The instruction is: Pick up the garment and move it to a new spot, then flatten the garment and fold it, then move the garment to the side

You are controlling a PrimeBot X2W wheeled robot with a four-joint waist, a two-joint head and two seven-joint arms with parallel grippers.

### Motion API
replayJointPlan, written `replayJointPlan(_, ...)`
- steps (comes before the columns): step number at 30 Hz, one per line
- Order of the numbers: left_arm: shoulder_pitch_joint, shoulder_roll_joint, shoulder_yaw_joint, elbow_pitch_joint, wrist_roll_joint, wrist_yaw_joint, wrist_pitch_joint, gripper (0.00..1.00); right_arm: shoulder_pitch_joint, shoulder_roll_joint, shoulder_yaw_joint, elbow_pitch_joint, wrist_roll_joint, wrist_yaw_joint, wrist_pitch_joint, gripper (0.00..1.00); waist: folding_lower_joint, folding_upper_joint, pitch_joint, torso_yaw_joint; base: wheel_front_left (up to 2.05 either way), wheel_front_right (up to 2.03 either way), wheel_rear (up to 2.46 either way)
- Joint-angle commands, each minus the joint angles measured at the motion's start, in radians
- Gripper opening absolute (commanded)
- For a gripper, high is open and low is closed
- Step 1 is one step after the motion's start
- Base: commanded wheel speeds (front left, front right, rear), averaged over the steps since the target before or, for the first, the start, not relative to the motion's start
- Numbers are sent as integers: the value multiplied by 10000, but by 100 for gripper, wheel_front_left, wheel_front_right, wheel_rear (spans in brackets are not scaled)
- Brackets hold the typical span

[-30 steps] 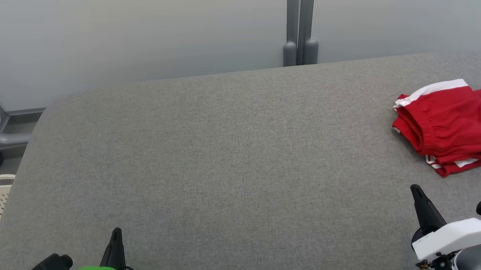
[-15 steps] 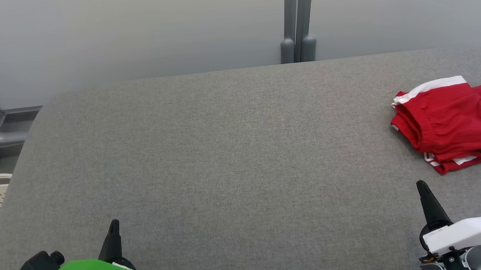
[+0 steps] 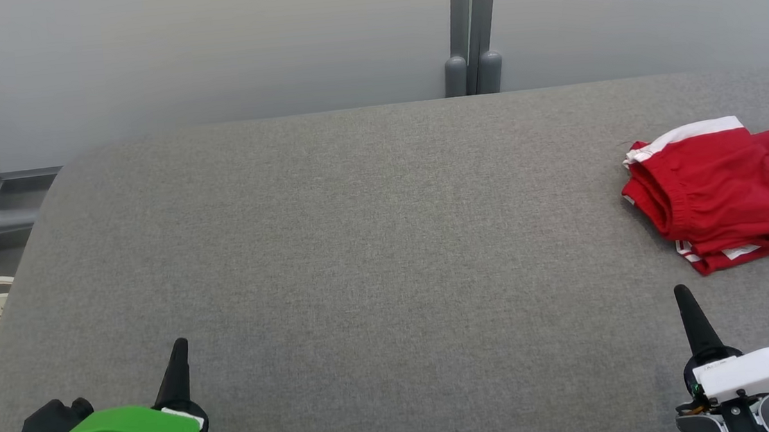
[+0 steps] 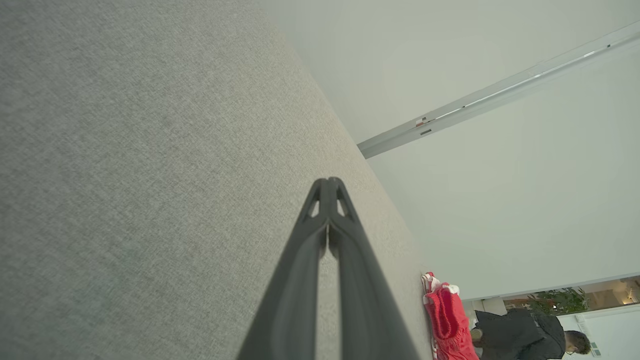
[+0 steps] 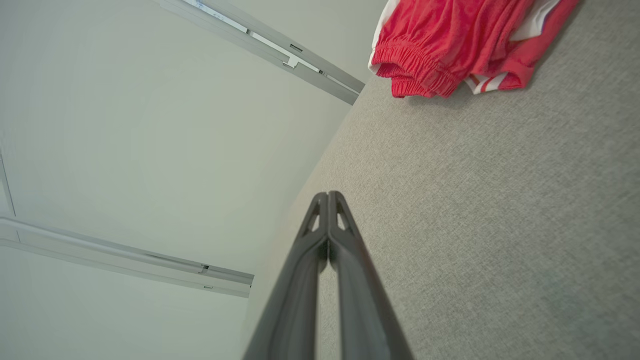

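Red fabric garment with white trim is parked on the right side of the grey fabric-covered table, roughly mid-depth, and it runs off the right edge of my head view. It lies in stacked layers with the elastic waistband facing left. The layers aren't crisp, but to me it reads as folded rather than dumped.

Both pincers are down at the near edge and not touching the garment. The left gripper, the one with the green housing, is near-left. The right gripper, with the white housing, is near-right, just this side of the garment. On both wrist views the dark fingers are pressed together tip to tip with nothing between them, so both are closed and empty.

My take on progress: pick-up, flatten, fold and the shove to the side all look done, and nothing is left except maybe tidying the fold. Honest caveat: a bundle sitting off to one side with both arms idle could also be a starting layout, and I can't rule that out from here.
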Motion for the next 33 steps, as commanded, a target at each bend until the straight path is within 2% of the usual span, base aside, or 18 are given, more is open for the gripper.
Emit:
replayJointPlan(1, -311, -5, 125, -125, -280, -104, 66, 0, -11, -61, -54, -179, 312, 4, 51, 0, 0, 0, 12, -9, 0, 0, 0)
replayJointPlan(33, -567, -365, 799, -247, -2720, -492, 802, 0, 127, -78, -315, -582, 3148, 3, 355, 0, 0, 0, 242, -157, 0, 0, 0)
